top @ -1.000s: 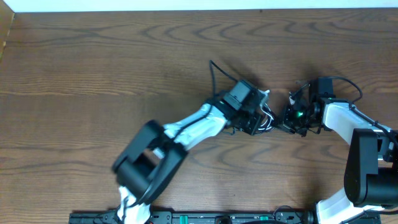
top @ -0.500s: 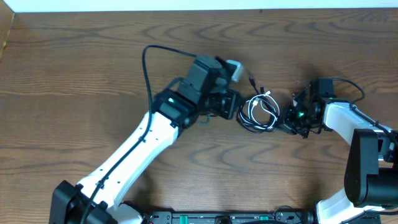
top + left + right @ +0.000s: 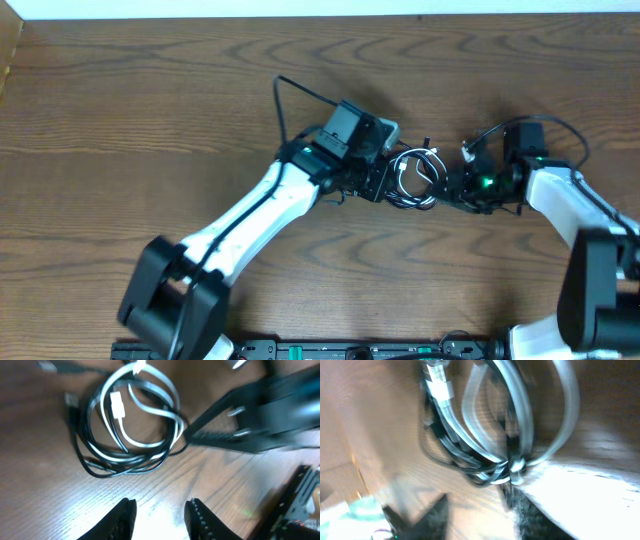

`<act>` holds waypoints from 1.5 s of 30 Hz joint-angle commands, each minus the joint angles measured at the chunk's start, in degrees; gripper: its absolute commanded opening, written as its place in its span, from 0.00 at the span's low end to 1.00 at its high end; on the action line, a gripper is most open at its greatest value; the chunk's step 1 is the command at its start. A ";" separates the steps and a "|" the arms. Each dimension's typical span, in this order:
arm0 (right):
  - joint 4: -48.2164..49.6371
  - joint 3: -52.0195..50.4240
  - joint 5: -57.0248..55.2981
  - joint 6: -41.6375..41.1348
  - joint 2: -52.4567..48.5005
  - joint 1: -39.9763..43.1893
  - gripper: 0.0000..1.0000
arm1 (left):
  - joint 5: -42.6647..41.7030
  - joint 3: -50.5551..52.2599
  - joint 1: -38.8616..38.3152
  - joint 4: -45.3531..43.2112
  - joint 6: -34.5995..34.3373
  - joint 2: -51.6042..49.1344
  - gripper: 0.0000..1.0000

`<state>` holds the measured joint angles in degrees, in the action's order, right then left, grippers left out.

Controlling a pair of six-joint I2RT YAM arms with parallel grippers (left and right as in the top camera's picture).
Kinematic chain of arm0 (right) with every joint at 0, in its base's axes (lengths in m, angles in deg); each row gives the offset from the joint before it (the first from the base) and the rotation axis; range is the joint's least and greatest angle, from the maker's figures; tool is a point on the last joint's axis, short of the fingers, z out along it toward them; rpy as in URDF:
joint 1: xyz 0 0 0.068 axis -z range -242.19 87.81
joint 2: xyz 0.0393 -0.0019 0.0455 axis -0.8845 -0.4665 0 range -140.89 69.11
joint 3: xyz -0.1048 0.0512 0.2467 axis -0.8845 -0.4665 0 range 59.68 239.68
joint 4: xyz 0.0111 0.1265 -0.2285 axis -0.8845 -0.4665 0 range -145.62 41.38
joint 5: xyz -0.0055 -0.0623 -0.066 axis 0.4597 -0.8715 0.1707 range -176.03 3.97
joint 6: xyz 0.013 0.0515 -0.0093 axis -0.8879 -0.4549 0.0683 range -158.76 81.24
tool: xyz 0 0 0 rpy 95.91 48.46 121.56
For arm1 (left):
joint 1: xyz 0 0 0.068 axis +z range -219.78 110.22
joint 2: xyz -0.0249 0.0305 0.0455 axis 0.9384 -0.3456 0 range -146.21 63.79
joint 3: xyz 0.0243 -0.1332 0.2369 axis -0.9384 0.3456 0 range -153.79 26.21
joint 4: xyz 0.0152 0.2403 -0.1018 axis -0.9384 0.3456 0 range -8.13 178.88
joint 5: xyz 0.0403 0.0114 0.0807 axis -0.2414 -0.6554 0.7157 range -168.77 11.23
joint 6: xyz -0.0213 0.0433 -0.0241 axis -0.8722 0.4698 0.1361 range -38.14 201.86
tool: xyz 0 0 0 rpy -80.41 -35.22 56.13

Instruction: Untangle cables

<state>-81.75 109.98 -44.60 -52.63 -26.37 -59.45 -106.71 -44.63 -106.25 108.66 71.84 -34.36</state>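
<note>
Cables lie coiled between left gripper and right gripper.

Overhead cam: fixed, looks straight down from far off, takes in most of the tabletop. L wrist cam: close, angled down past the left pincer at frame bottom, facing the cables, w/ the right pincer blurred at upper right. R wrist cam: nearest of all, blurred, w/ its own fingertips at frame bottom; cables fill the upper middle of the view. All 3 views share the cables, which sit centre-right in the overhead, btwn both pincers.
</note>
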 commanded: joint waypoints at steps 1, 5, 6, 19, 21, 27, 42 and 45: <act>-0.76 1.81 3.76 1.62 6.14 1.07 0.57 | 0.11 -0.24 -0.28 0.02 0.94 -2.40 0.40; -1.27 1.84 3.65 0.59 11.43 2.40 0.71 | 0.15 -0.24 -0.26 -0.52 1.01 -4.37 0.41; -1.40 1.84 3.50 0.52 12.46 2.67 0.72 | 0.17 -0.24 -0.28 -0.79 1.01 -4.87 0.42; -4.94 1.81 -0.76 0.31 16.37 8.87 0.76 | 3.93 -0.24 -7.85 -15.10 16.41 -16.13 0.54; -5.81 1.84 -0.76 1.38 16.37 9.25 0.76 | 7.63 -0.24 -8.52 -18.01 16.39 -17.75 0.54; -7.63 1.81 -0.83 3.72 16.37 9.27 0.76 | 12.17 -0.24 -8.72 -23.08 15.13 -20.24 0.54; -7.63 1.81 -1.84 3.67 16.37 9.27 0.76 | 12.13 -0.24 -9.46 -25.33 15.13 -24.92 0.36; -7.69 1.81 -2.47 3.69 16.37 9.27 0.76 | 12.13 -0.26 -9.75 -24.44 13.33 -24.46 0.07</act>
<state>-89.37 110.73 -46.32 -49.94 -10.48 -50.38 -95.41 -45.29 -115.52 82.17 86.77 -56.15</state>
